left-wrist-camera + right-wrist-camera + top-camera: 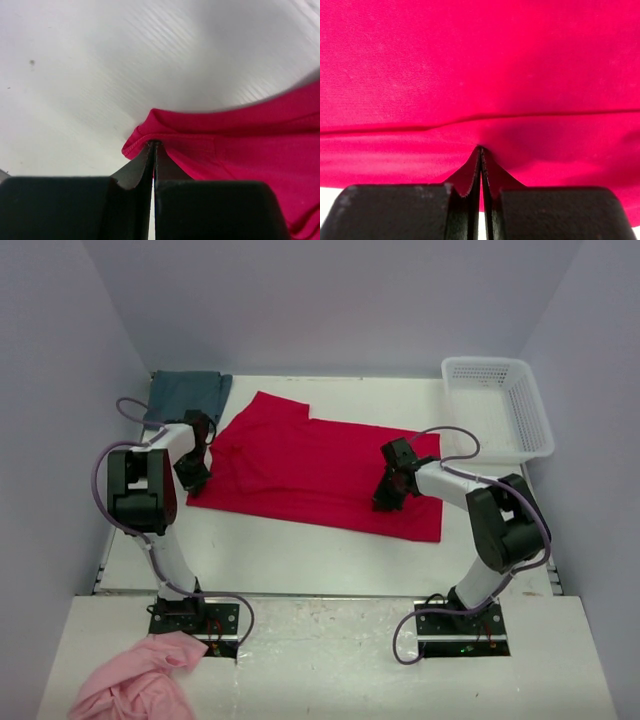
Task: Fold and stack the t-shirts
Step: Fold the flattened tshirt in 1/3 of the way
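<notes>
The crimson red t-shirt [310,465] lies spread across the middle of the table, with a fold along its left part. My left gripper [194,478] is at its left edge. In the left wrist view this gripper [154,144] is shut on the stitched hem of the red t-shirt [240,145], which bunches at the tips. My right gripper [386,500] is low over the shirt's right half. In the right wrist view it [480,148] is shut on a pinch of the red t-shirt [480,65] that puckers there. The teal t-shirt [188,395] lies folded at the back left.
A white plastic basket [527,410] stands at the back right corner. A pink cloth [140,680] lies crumpled on the near ledge by the left arm's base. Grey walls close in the table on three sides.
</notes>
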`<state>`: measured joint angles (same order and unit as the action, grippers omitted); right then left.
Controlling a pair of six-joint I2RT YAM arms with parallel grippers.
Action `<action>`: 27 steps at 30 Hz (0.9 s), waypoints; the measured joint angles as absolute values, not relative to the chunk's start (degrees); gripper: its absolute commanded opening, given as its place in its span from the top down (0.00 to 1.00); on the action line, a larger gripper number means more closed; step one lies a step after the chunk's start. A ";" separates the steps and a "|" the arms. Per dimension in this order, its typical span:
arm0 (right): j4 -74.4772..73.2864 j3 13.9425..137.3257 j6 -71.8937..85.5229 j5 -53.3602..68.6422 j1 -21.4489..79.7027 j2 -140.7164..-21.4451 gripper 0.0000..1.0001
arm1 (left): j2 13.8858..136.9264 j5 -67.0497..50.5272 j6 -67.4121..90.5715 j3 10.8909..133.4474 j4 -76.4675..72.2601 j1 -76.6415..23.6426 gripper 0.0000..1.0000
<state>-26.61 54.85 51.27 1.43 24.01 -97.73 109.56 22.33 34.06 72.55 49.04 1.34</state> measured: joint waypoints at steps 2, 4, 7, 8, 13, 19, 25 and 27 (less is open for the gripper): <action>-25.12 53.60 52.16 2.68 24.25 -97.12 1.00 | 110.98 23.46 35.18 74.17 50.72 2.37 1.00; -23.46 51.83 52.88 3.88 24.53 -96.16 1.00 | 112.49 24.56 36.14 75.81 52.38 3.05 1.00; -21.50 49.69 53.21 4.82 25.08 -94.80 1.00 | 113.38 25.52 36.86 76.75 53.52 3.18 1.00; -21.37 49.52 53.21 5.02 25.30 -94.70 1.00 | 113.45 25.80 36.93 76.79 53.65 3.18 1.00; -21.43 48.23 53.06 4.40 28.23 -93.01 1.00 | 113.51 27.22 36.95 76.79 53.91 3.33 1.00; -24.32 44.25 46.48 2.37 33.10 -86.15 1.00 | 113.49 28.36 36.34 76.79 53.17 4.19 1.00; -28.82 53.45 38.52 2.09 32.95 -85.54 0.97 | 112.46 28.58 35.27 76.79 52.05 4.56 1.00; -29.45 58.48 36.71 2.02 32.97 -85.27 0.93 | 111.48 28.91 34.57 77.08 51.92 3.97 1.00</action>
